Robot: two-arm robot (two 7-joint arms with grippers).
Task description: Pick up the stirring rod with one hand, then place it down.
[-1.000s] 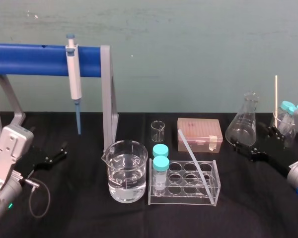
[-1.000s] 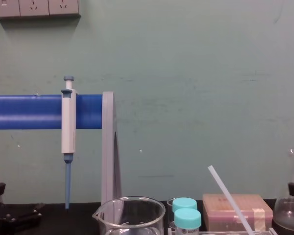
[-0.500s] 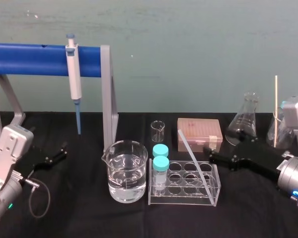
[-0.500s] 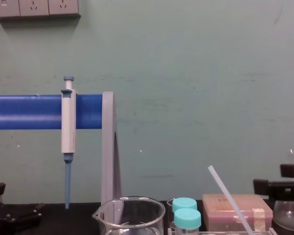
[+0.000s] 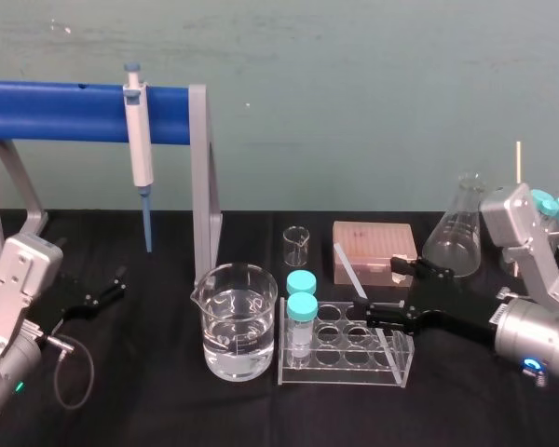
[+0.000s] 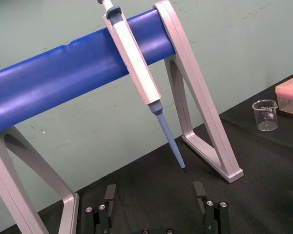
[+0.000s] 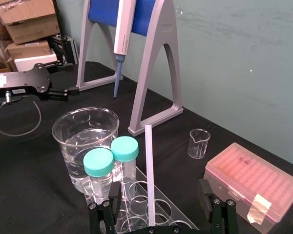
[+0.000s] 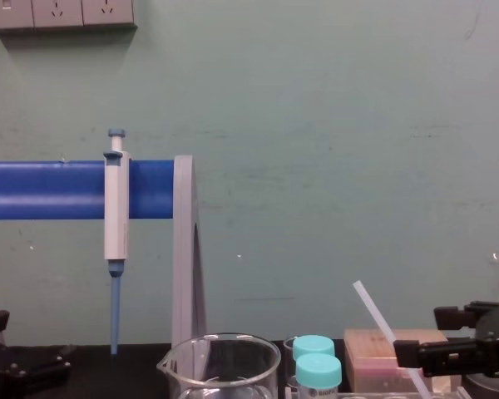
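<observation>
Left gripper (image 6: 154, 192) resting at the left of the black table (image 5: 149, 410), fingers spread; centre, the stirring rod (image 5: 347, 265) leaning tilted in the clear tube rack (image 5: 345, 377); right gripper (image 5: 374, 286) with jaws apart, straddling the rod without clamping it.

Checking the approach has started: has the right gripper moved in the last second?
Yes. The right gripper went left, from beside the flask to the tube rack, open either side of the stirring rod.
</observation>
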